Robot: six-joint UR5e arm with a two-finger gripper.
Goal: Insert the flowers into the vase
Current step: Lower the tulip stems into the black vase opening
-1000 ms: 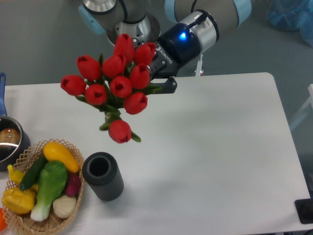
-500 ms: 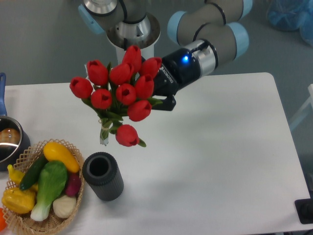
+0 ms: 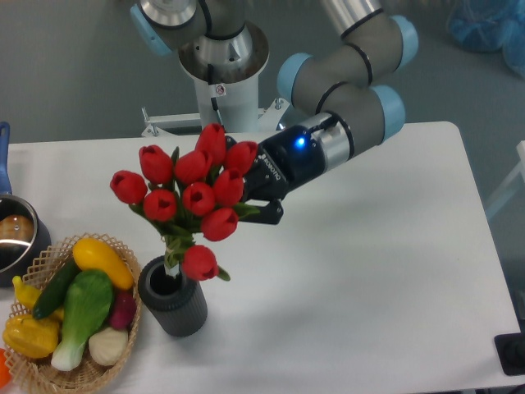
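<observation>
The flowers (image 3: pixel 190 190), a bound bunch of red tulip buds with green stems and leaves, hang upright from my gripper (image 3: pixel 250 197), which is shut on them from the right side, its fingers mostly hidden behind the buds. The stem ends hang just above the round mouth of the vase (image 3: pixel 174 297), a short dark grey ribbed cylinder standing on the white table at the lower left. The lowest bud hangs over the vase's rim. The bunch leans slightly to the left above the vase.
A wicker basket (image 3: pixel 121 345) with vegetables stands right against the vase's left side. A metal pot (image 3: pixel 16 238) with a blue handle sits at the far left edge. The arm's base (image 3: pixel 221 57) stands behind the table.
The gripper has carried the flowers down and slightly left, from above the table to the vase. The stem ends have gone from hanging above the vase to just above its mouth.
</observation>
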